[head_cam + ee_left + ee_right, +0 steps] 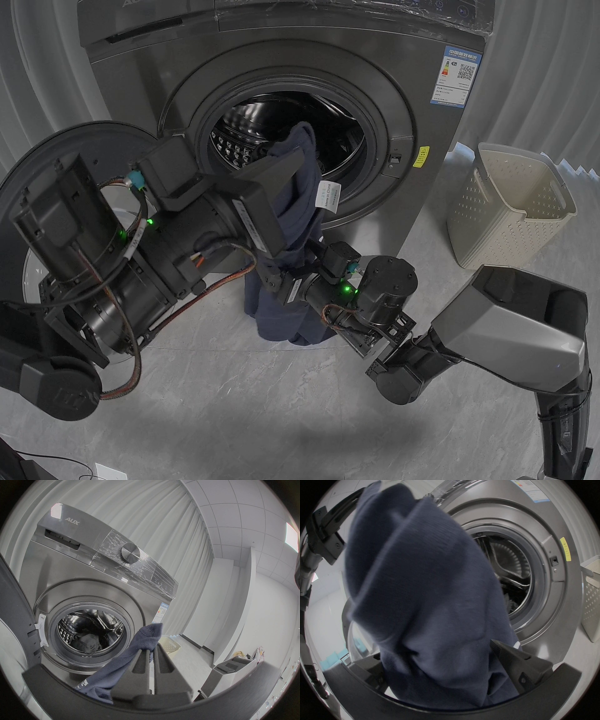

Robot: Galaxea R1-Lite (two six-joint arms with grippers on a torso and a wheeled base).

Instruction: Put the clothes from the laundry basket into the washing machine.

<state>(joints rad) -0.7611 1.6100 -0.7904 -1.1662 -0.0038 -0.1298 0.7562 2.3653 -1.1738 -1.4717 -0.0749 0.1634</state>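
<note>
- The navy garment [294, 206] hangs in front of the washing machine's [387, 81] drum opening [250, 134], outside it. Most of its length drops below the opening's lower rim, toward the floor [250, 400]. If it is pushed in from the top alone, the tail would likely drape over the rim or trail on the floor rather than go into the drum.
- The left gripper [153, 650] holds only an upper edge of the cloth. So small a pinch could slip under the garment's weight if the arm swings quickly toward the opening.
- The right gripper [434, 652] sits low, below the opening, with cloth bunched round it. Fabric may snag on a finger and be dragged back out when that arm pulls away.
- The open door [81, 150] stands beside the opening on the left arm's side, close to that arm, so a wide swing could knock it.
- The left gripper's jaws are pressed together, pinching the top fold. The fold sticks up past the tips, level with the opening's upper half.
- The right gripper's jaws are spread wide, with the garment's lower bulk lying between them. I cannot tell whether either pad actually presses the cloth.
- A dark item [84, 642] lies inside the opening. The laundry basket [509, 206] stands on the floor, off to the opening's right.
</note>
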